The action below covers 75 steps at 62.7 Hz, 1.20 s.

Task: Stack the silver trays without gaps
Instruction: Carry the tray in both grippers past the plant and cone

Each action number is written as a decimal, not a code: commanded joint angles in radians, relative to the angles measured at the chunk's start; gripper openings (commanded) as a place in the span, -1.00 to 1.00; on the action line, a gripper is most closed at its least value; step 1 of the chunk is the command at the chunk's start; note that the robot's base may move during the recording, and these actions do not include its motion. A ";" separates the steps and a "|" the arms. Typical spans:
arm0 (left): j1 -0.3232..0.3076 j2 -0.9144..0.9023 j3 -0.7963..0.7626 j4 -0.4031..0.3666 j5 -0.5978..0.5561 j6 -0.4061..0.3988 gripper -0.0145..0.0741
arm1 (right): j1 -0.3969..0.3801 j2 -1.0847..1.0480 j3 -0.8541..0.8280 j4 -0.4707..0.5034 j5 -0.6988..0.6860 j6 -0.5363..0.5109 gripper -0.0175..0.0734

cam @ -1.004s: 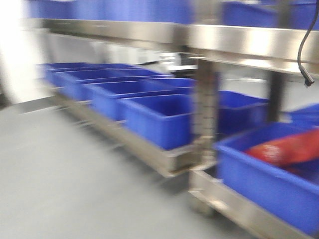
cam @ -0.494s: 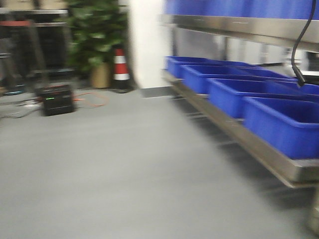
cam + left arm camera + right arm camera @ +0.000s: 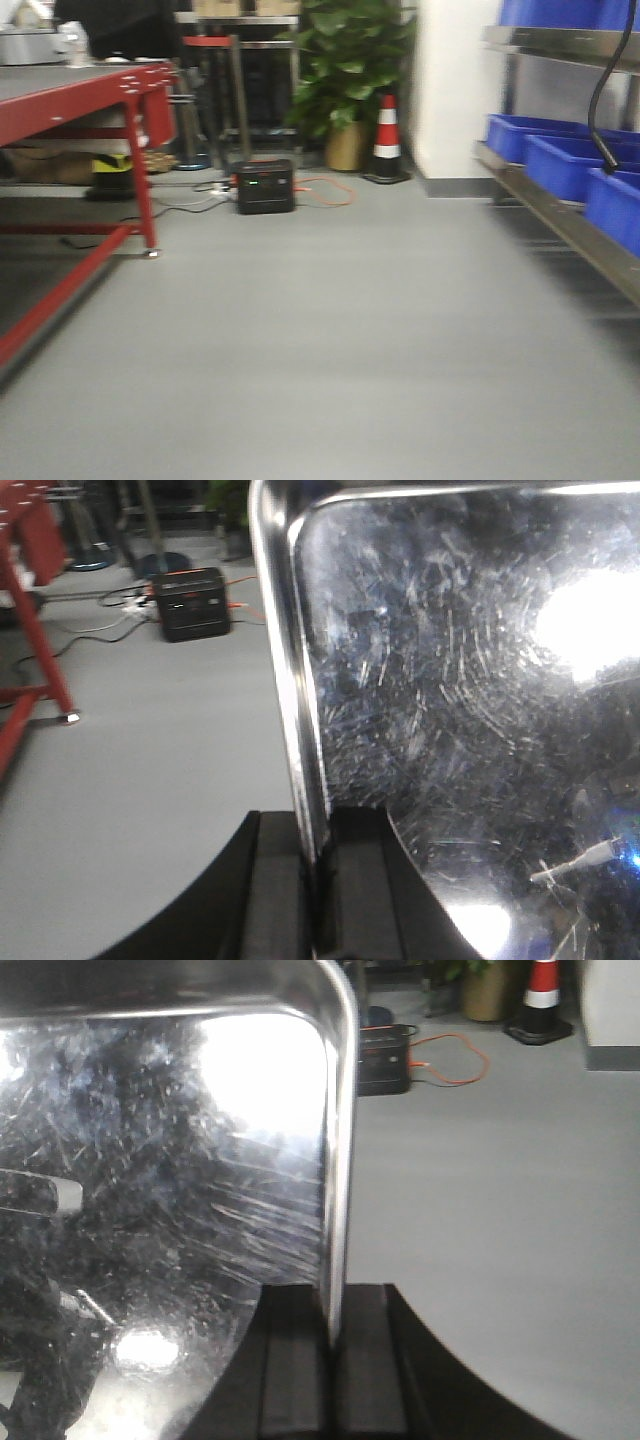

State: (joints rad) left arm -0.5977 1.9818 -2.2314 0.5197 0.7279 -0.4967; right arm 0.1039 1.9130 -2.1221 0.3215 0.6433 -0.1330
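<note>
A scratched silver tray (image 3: pixel 470 700) fills the left wrist view, held above the grey floor. My left gripper (image 3: pixel 316 825) is shut on its left rim, one black finger on each side of the edge. In the right wrist view the same kind of silver tray (image 3: pixel 170 1170) shows its right rim pinched by my right gripper (image 3: pixel 334 1310), also shut. Bright lamp glare reflects off the tray's inside. Neither the tray nor the grippers show in the front view.
A red metal table (image 3: pixel 70 110) stands at the left. Ahead on the floor sit a black power box (image 3: pixel 264 186) with an orange cable, a traffic cone (image 3: pixel 385 140) and a potted plant (image 3: pixel 345 70). Blue bins (image 3: pixel 560 160) line a steel rack on the right.
The front view has swung left: the steel rack with blue bins slid off to the right, and the red table, power box, cone and plant came into view.
</note>
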 commanded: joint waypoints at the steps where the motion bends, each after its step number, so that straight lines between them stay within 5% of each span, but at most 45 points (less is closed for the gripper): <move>1: -0.023 -0.011 -0.007 -0.016 -0.084 0.021 -0.72 | 0.020 -0.018 -0.015 0.059 -0.044 -0.016 -0.79; 75: -0.023 -0.011 -0.007 -0.016 -0.084 0.021 -0.72 | 0.020 -0.018 -0.015 0.059 -0.044 -0.016 -0.79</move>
State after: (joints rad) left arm -0.5977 1.9818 -2.2314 0.5197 0.7279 -0.4967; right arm 0.1039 1.9130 -2.1221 0.3234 0.6433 -0.1330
